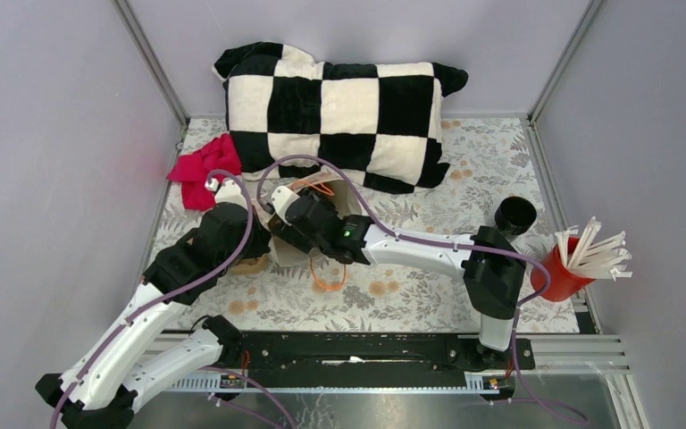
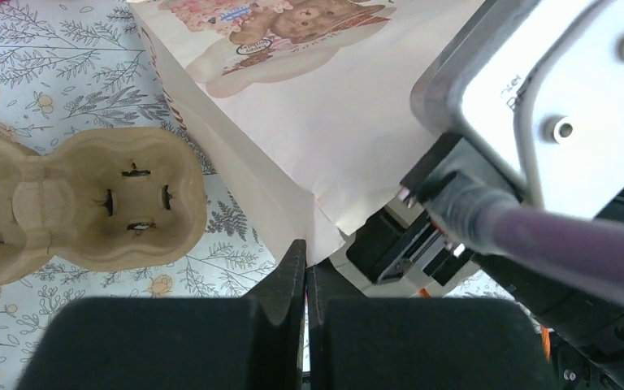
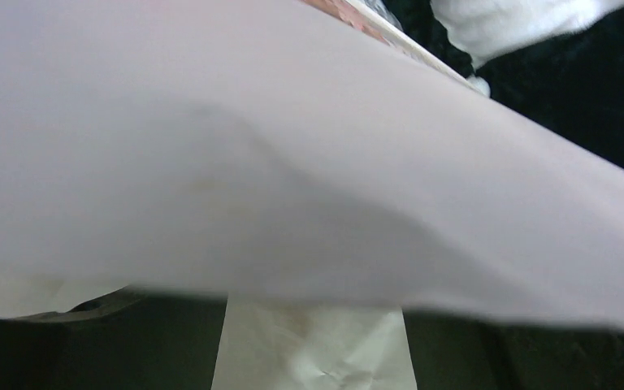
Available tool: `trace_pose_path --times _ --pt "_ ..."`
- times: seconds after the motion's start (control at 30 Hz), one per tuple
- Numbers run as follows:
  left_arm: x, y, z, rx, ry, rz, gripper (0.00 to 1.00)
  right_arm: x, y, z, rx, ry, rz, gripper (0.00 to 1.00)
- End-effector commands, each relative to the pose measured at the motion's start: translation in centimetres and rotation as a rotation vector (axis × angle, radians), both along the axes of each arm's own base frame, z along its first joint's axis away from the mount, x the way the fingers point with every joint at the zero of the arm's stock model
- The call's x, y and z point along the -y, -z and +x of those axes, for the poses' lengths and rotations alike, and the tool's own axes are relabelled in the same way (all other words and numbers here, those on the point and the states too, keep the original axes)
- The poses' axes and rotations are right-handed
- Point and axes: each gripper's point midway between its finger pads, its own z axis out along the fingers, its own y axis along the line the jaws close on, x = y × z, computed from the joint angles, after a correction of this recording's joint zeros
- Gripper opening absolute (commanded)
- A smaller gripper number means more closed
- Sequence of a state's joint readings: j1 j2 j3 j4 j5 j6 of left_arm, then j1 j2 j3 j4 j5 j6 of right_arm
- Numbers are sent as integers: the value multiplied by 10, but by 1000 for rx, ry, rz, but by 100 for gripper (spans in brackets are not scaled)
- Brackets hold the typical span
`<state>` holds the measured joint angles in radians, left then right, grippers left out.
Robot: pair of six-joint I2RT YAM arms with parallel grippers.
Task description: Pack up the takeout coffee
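So the left gripper point(image 2: 305, 260) is clamped fully shut, its two black fingertips pressed together right on the lower edge of the paper bag point(image 2: 325, 122), the pale one with the teddy bear print. It's pinching that fold and touching nothing else. The brown pulp cup carrier point(image 2: 89, 203) lies flat on the floral table point(image 1: 411, 295) just to the left of the bag, apart from the fingers. The right arm reaches across from its base and pokes its head into the bag, so from above the right gripper point(image 3: 313, 341) is hidden by paper and by the left arm. Its own camera is mostly smothered by a pale sheet of bag. The dark blurs in the bottom corners are probably its fingers, spread wide with creased white paper between them, and I'd say it's gripping something there. One black coffee cup point(image 1: 514, 215) with its lid on stands upright on the right side of the table, close behind the right arm's elbow and near the red cup point(image 1: 556, 277) full of white straws point(image 1: 594, 250). The bag's orange handles point(image 1: 329, 273) spill out under the right forearm.
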<state>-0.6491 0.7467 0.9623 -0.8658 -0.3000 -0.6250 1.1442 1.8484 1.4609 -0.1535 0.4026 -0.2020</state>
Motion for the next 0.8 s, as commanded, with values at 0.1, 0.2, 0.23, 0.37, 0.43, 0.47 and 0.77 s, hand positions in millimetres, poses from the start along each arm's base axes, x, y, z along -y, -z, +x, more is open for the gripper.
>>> trace_pose_path --times 0.1,0.2,0.23,0.37,0.43,0.47,0.77 --pt "13 -18 3 31 61 -30 0 47 -26 22 68 180 -45 10" --pt "22 -21 1 20 115 -40 0 50 -31 20 62 160 -64 11" --pt "25 -23 0 21 134 -46 0 46 -31 15 35 119 -74 12" --pt "37 -32 -5 17 208 -73 0 41 -38 -6 -42 6 -63 14" --pt "41 -31 -7 4 232 -76 0 38 -42 -17 -86 -35 -42 15" --pt "41 -28 -8 -2 234 -75 0 36 -41 -22 -114 -58 -42 15" --pt "28 -11 -15 -43 179 -59 0 27 -20 -33 -275 -28 -109 18"
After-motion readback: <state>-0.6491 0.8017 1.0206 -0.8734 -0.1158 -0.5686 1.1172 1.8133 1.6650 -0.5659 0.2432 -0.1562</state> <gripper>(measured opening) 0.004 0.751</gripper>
